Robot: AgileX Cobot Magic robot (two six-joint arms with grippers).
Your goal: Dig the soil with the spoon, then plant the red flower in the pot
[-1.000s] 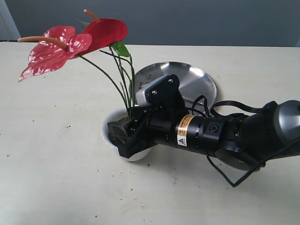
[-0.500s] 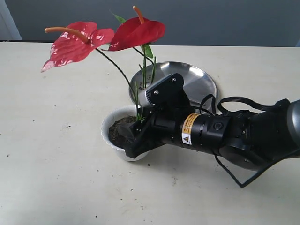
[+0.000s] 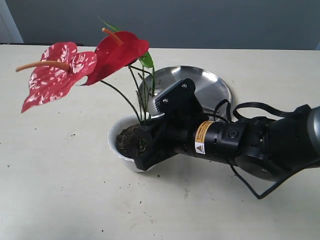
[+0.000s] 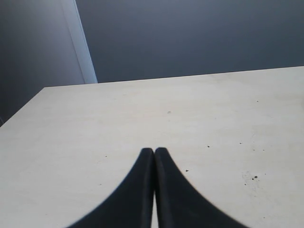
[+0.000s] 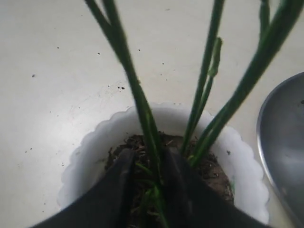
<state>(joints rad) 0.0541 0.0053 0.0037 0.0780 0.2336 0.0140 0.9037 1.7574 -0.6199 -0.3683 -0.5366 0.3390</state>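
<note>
**Planting under way: a stem pinched over the pot**

Planting looked to be the step in hand. The soil already sat loosened in the pot, and the spoon showed in no view. By my judgement the next move called for pressing the stems deeper until they stood by themselves, then letting go gently so nothing tipped.

The right claw (image 5: 148,156) was nearly closed, its two fingers grasping one thin green stem of the red flower (image 3: 115,52). Other stems rose just beside the fingers. The fingertips sat low over the soil (image 5: 213,171); whether they touched it could not be told. Around them stood the pot (image 5: 95,137), upright, its scalloped rim ringing the earth. Just past the pot, to the claw's side, lay a steel plate (image 3: 210,87). High above the claw the two red blooms leaned out beyond the rim. The left claw (image 4: 154,152) was clenched on nothing above the bare table (image 4: 190,109).
</note>
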